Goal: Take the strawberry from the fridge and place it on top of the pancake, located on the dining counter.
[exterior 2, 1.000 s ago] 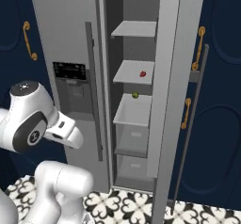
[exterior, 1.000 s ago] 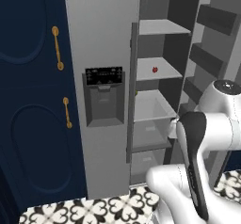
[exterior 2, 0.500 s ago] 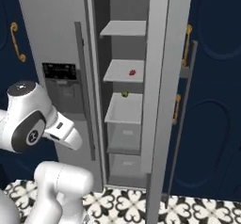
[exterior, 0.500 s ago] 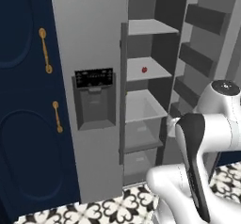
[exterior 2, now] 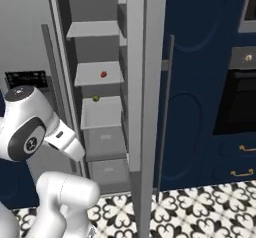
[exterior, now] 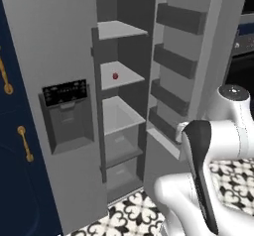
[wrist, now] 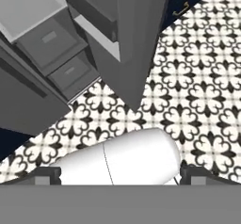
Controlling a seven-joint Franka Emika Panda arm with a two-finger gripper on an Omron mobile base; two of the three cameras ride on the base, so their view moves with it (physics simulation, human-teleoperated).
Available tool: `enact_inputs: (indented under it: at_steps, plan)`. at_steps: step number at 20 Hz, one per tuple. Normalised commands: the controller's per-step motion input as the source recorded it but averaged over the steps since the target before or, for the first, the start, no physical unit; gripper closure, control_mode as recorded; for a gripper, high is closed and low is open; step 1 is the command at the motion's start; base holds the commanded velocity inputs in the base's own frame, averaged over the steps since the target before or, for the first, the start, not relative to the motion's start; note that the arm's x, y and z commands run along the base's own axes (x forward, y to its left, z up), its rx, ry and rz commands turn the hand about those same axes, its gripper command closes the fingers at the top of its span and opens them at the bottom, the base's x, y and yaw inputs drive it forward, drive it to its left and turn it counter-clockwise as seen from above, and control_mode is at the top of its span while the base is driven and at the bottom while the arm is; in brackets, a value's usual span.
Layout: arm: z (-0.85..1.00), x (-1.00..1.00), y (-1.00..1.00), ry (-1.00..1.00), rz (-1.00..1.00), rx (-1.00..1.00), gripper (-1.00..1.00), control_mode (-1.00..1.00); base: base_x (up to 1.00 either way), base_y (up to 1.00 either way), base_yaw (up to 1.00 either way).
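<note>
Camera nearer than before: one strawberry (exterior: 115,76) in fridge (exterior: 69,146), pincer (wrist: 120,175) wide.

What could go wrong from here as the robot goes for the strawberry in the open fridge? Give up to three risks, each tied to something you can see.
1. The strawberry is tiny and sits deep on a shelf; the open gripper may nudge it and send it rolling.
2. A small yellow-green item lies one shelf lower; it could be grabbed by mistake.
3. The open fridge door with its bins stands close beside the arm, so a reach may clip it.
</note>
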Motion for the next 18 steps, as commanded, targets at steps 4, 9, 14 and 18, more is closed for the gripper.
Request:
enact_inputs:
  at_steps: [4,9,14,18]
  plan:
    - [0.00,0.00,0.00,0.00,0.00,0.00,-1.00,1.00,0.49,0.54,0.00]
    - [0.00,0.00,0.00,0.00,0.00,0.00,-1.00,1.00,0.56,0.09,0.07]
    - [0.00,0.00,0.00,0.00,0.00,0.00,-1.00,1.00,0.68,0.00,0.09]
    - [0.00,0.00,0.00,0.00,0.00,0.00,-1.00,1.00,0.56,0.00,0.08]
